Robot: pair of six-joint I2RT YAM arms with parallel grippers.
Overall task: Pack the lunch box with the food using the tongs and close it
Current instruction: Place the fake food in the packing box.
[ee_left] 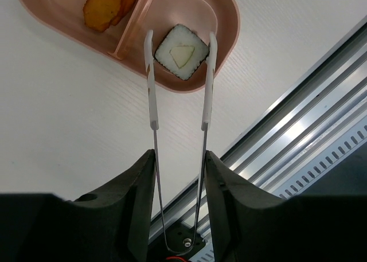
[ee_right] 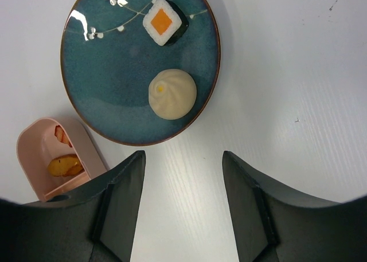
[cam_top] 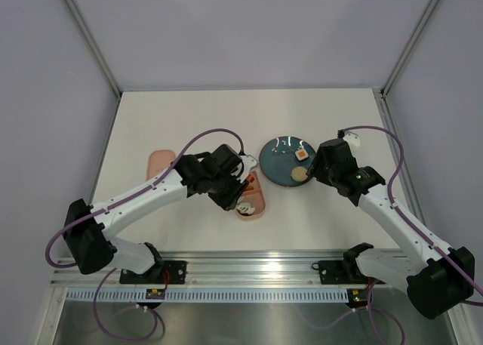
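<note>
White table (ee_left: 69,130); left pincer (ee_left: 179,159) grips tongs (ee_left: 152,101) (lunch box (ee_left: 226,21) cropped); right pincer (ee_right: 183,156) wide.

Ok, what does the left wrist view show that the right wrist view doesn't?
Left wrist only: the left gripper holding the tongs, their tips either side of a white roll in one lunch box compartment; a metal rail. Right wrist only: the teal plate with an orange-topped cube and a beige bun, and the open, empty right gripper. Both: the lunch box with orange pieces in its other compartment, on the white table.
</note>
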